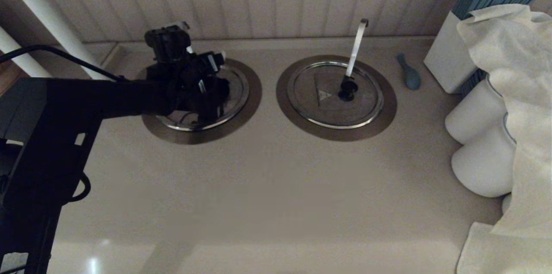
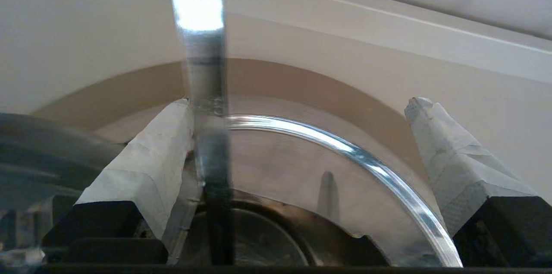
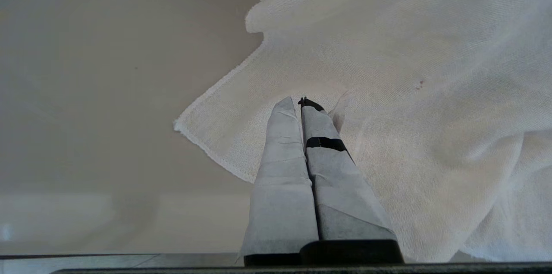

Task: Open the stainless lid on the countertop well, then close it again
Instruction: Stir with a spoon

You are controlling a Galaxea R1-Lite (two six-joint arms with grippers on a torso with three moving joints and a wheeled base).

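Note:
The stainless lid point(image 1: 238, 87) lies flat in the left countertop well, ringed by the brownish collar point(image 1: 254, 92). My left gripper point(image 1: 207, 101) hovers right over it and hides its centre in the head view. In the left wrist view the left gripper point(image 2: 300, 105) is open, its taped fingers point(image 2: 146, 166) wide apart above the lid point(image 2: 293, 157). The dark knob point(image 2: 258, 239) sits low between them. The utensil handle point(image 2: 207, 71) rises close beside one finger. My right gripper point(image 3: 299, 101) is shut on nothing, parked above a white cloth point(image 3: 409, 92).
The twin lid point(image 1: 327, 105) with its bright handle point(image 1: 355, 47) sits in the right collar point(image 1: 388, 110). A blue spoon point(image 1: 409, 73), a white box of blue straws point(image 1: 448, 58), white jars point(image 1: 478, 114) and cloth point(image 1: 517, 71) crowd the right. The wall runs close behind.

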